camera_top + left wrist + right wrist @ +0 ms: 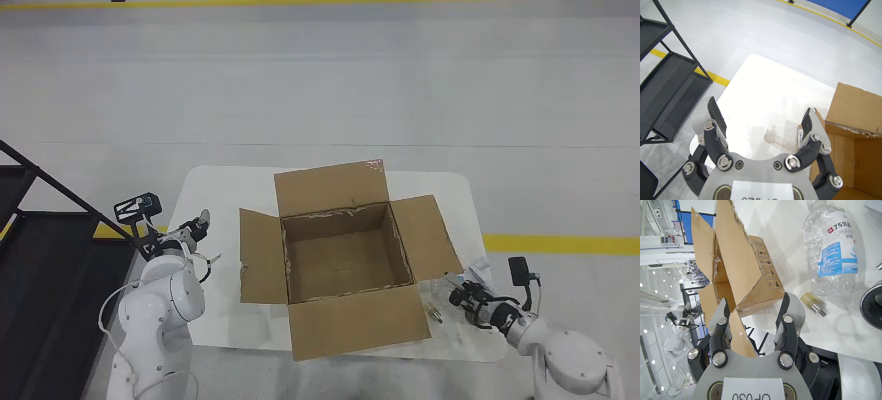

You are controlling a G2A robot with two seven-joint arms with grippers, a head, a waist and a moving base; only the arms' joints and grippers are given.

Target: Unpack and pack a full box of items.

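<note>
Box [355,320] on table [220,200], all four flaps open. Left gripper [761,109] beside box's left flap, jaws apart. Right gripper [755,300] near box's right front corner, jaws apart. Bottle [829,253] lying on table just right of box.

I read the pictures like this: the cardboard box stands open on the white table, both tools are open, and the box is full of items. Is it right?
Not fully. The box is not full. The top view shows only its bare cardboard floor, so it is empty. The rest holds: the box stands open on the white table, and the left tool and the right tool are both open.
</note>
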